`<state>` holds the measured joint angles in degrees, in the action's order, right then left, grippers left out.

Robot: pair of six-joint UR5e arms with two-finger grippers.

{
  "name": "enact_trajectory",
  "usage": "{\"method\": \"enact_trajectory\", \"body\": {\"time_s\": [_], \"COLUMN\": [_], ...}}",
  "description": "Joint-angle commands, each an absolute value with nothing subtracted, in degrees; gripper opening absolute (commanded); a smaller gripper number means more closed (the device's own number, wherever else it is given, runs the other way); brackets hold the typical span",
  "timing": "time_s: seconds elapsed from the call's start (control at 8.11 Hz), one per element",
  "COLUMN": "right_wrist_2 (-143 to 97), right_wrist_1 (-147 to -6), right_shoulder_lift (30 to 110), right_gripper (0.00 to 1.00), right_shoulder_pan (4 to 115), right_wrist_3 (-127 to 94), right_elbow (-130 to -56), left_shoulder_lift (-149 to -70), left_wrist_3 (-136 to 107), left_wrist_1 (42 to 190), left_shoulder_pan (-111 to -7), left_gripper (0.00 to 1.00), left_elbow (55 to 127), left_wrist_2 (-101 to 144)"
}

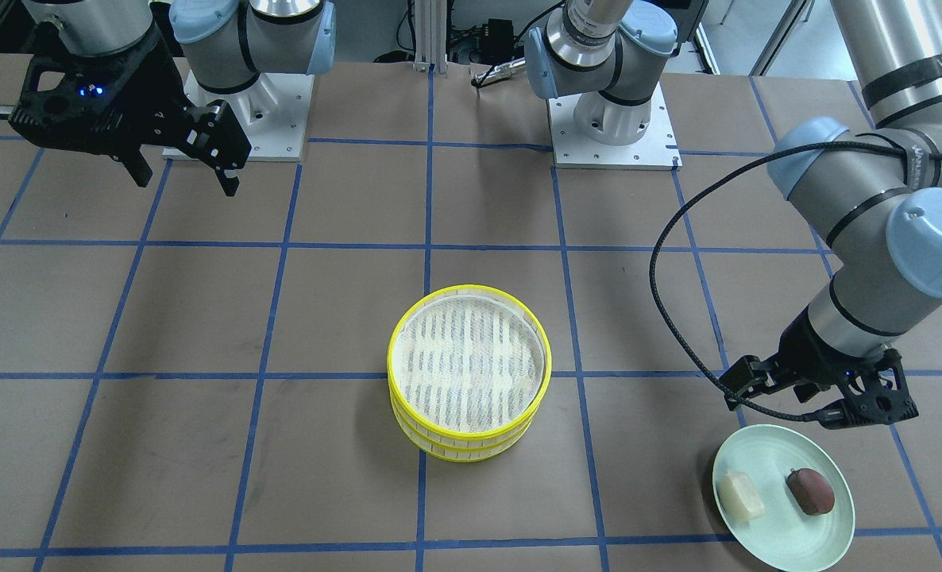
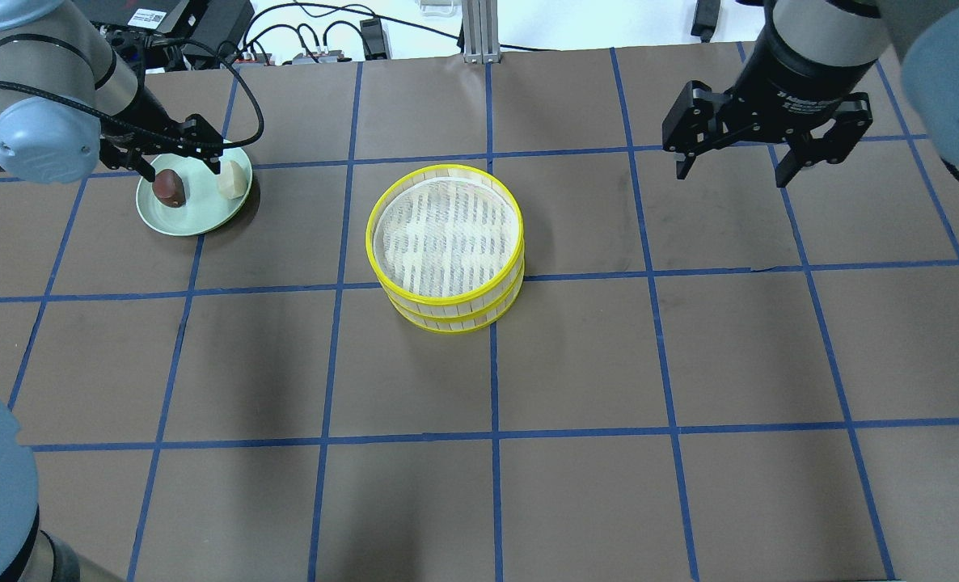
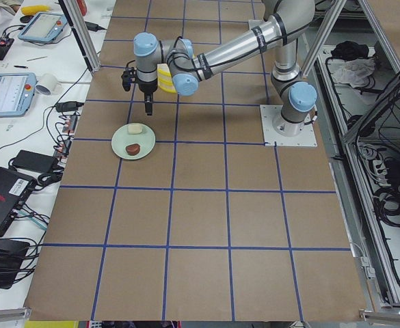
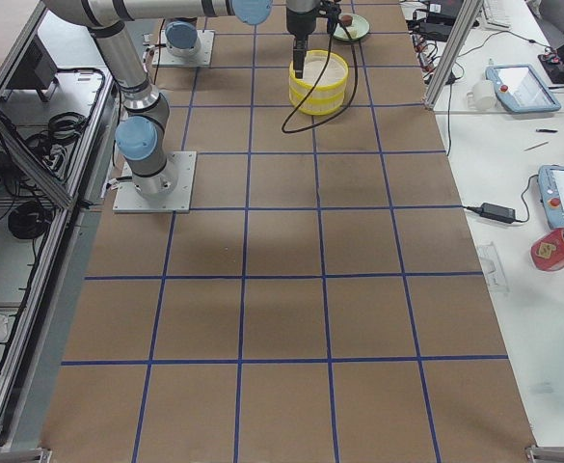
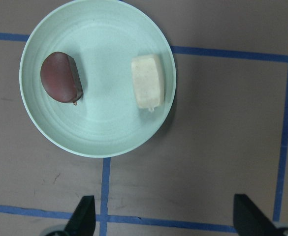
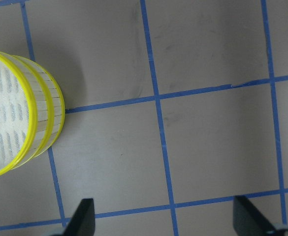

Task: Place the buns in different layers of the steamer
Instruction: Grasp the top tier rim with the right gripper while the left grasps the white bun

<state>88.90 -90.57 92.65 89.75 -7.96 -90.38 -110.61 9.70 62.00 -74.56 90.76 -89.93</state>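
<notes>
The left pincer [image 5: 166, 219] hangs released above the desk [image 2: 609, 364], its two fingertips spread wide with nothing between them. Seen from its own wrist camera, the mint-green plate [image 5: 99, 142] lies at about 11 o'clock from the gap between the fingertips, and no finger touches it. Both buns rest on that plate, apart from each other. The dark reddish-brown bun [image 5: 61, 77] is at the plate's 9 o'clock. The pale cream bun [image 5: 147, 81] is at its 3 o'clock, close to the rim.

The right pincer [image 2: 732, 174] is also released, with its black fingers parted and empty, and it hovers over bare desk.

With 12 o'clock in the overhead view taken as away from the robot, the two steamer trays stand stacked near the middle of the desk. The upper steamer tray [image 2: 445, 234] sits squarely on the lower steamer tray [image 2: 455, 321], and its whitish mesh floor carries nothing. What lies inside the lower one is hidden. From this stack the plate with the buns is at about 10 o'clock, well apart, and the right pincer is at about 2 o'clock, also well apart.

The desk is covered in brown paper marked into squares with blue tape.
</notes>
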Motion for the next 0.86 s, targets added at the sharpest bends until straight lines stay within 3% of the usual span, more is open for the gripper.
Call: {"method": "enact_trajectory", "body": {"time_s": [0.0,0.74], "right_wrist_2": [89.21,92.55], "right_wrist_1": [-95.0,-115.64], "right_shoulder_lift": [87.91,66.65], "right_gripper": [1.0,1.0], "right_shoulder_pan": [96.21,110.47], "right_wrist_3": [-15.25,-29.09], "right_elbow": [-90.35,-90.88], "left_shoulder_lift": [-116.17,-124.71], "left_wrist_3": [9.41,9.49], "left_wrist_1": [52.68,44.31], "left_shoulder_pan": [-74.09,-71.81], "left_gripper": [1.0,0.99], "left_elbow": [90.62,87.98], "left_wrist_2": [-86.42,-84.55]}}
